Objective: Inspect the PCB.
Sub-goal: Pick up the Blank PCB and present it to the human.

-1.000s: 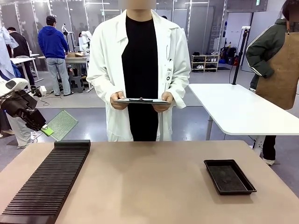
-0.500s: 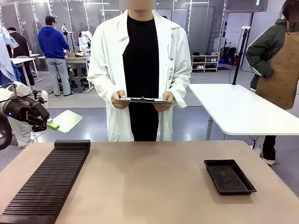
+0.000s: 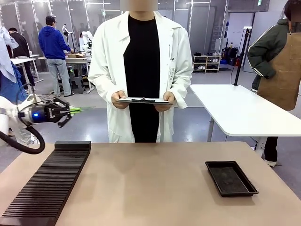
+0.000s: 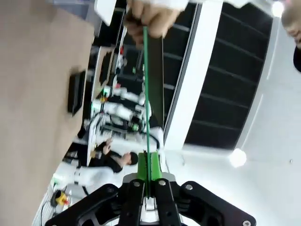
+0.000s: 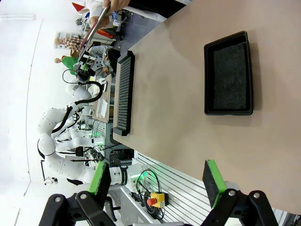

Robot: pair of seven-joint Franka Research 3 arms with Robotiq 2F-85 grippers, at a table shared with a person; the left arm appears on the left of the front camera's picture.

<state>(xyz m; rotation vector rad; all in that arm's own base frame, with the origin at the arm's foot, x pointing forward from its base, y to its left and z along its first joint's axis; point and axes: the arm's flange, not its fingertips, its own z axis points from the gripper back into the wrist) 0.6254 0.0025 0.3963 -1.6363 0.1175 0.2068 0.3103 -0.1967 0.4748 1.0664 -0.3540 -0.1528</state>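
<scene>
My left gripper (image 3: 69, 111) hangs above the table's far left corner, shut on the PCB (image 3: 83, 109). The green board lies nearly level there, seen edge-on as a thin green line pointing toward the person. In the left wrist view the PCB (image 4: 146, 103) runs as a narrow green strip up from the closed green pads (image 4: 143, 165) of the left gripper (image 4: 149, 175). The person's hand (image 4: 146, 16) shows beyond the strip's far end. My right gripper (image 5: 157, 181) stands open with nothing between its pads, high over the table.
A person in a white coat stands at the far side holding a clipboard (image 3: 143, 100) in both hands. A black slotted rack (image 3: 47, 183) lies along the table's left side, and a shallow black tray (image 3: 230, 178) sits at the right, the tray (image 5: 228, 73) holding nothing.
The left gripper has risen and rolled, turning the PCB from face-on to edge-on and level. The right gripper stays open. The person and clipboard have hardly moved.
</scene>
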